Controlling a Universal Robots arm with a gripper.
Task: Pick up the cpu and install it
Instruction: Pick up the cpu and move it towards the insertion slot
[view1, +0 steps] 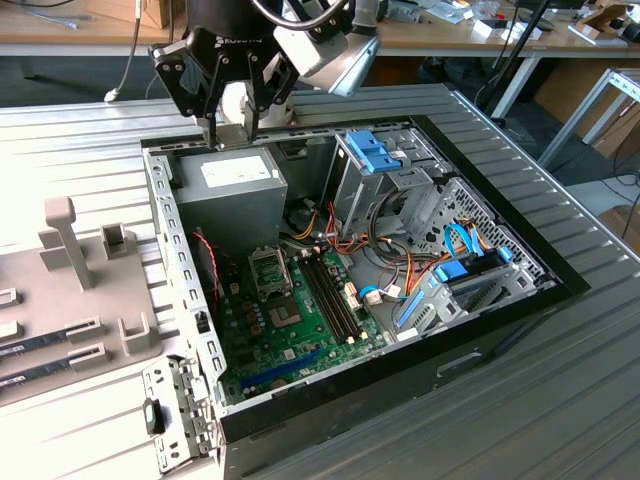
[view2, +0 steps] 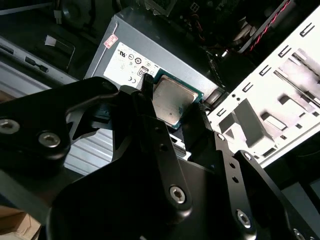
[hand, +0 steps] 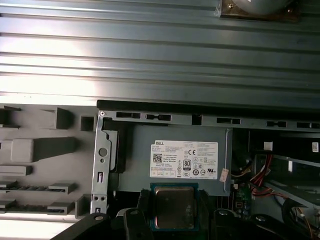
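The cpu (view2: 172, 102), a small square chip with a shiny metal top and a green rim, sits between my two black fingers (view2: 148, 84), held by opposite edges. My gripper (view2: 173, 97) is shut on it. In the first wrist view the cpu (hand: 173, 207) hangs just over the grey power-supply box (hand: 175, 160). In the exterior view my gripper (view1: 231, 135) hovers above the back corner of the open computer case, over the power-supply box (view1: 225, 190). The motherboard's socket frame (view1: 270, 270) lies lower down in the case, apart from the gripper.
The open case (view1: 520, 300) holds drive cages (view1: 385, 170), bundled cables (view1: 400, 270) and memory slots (view1: 332, 292). A grey fixture tray (view1: 80, 300) with posts lies on the exterior view's left. The case stands on a ribbed metal table (view1: 560, 400).
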